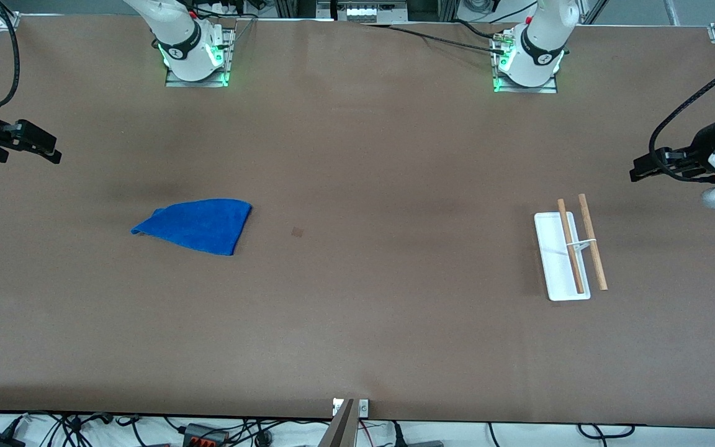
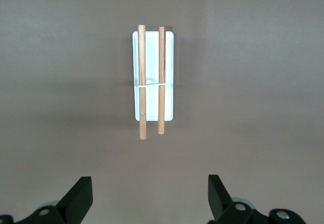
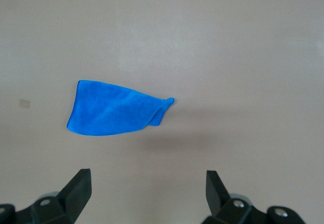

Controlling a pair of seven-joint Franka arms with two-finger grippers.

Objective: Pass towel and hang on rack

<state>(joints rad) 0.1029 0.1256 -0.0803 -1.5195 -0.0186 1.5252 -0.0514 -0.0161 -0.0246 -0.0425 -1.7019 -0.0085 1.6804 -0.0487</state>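
The bright blue towel point(image 1: 199, 225) lies crumpled flat on the brown table toward the right arm's end, and shows in the right wrist view too point(image 3: 114, 110). The rack point(image 1: 571, 251), a white base with two wooden rods, stands toward the left arm's end with nothing on it; the left wrist view looks down on the rack point(image 2: 152, 82). My right gripper point(image 1: 52, 154) hovers open and empty over the table's edge at its end, away from the towel; its fingertips point(image 3: 81, 181) stand wide apart. My left gripper point(image 1: 638, 174) hovers open and empty near the rack's end, fingertips point(image 2: 216, 183) wide apart.
A small dark square mark point(image 1: 297, 232) sits on the table between towel and rack. The two arm bases point(image 1: 196, 53) point(image 1: 528, 59) stand at the table's back edge. A metal bracket point(image 1: 350, 408) and cables run along the front edge.
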